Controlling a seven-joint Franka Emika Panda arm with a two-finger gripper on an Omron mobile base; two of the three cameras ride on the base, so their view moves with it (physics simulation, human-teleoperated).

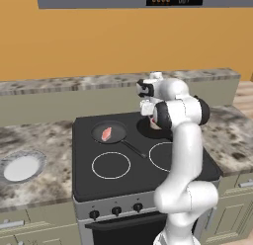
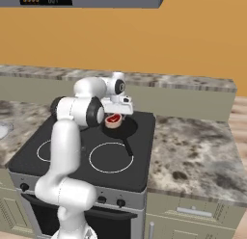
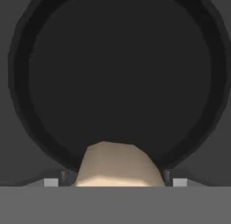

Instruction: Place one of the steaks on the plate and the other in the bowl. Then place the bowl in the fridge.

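The round deep red steak [image 2: 114,120] with a tan edge sits between the fingers of my gripper [image 2: 114,116], just over the black frying pan [image 2: 126,129] on the stove's rear right burner. In the hand view its tan edge [image 3: 118,166] fills the gap between the two fingertips, so the gripper [image 3: 115,177] is shut on it, with the pan's dark floor [image 3: 117,74] below. The elongated pale pink steak [image 1: 106,134] lies in the other pan [image 1: 116,129] at the rear left. The plate [image 1: 21,167] rests on the left counter. The bowl and the fridge are out of view.
The black stove top [image 1: 111,166] has two bare front burners. Pan handles [image 1: 134,148] point toward the front. Speckled stone counter [image 2: 193,151] runs to both sides, with a raised ledge and an orange wall behind. My own arm [image 1: 185,155] stands over the stove's right front.
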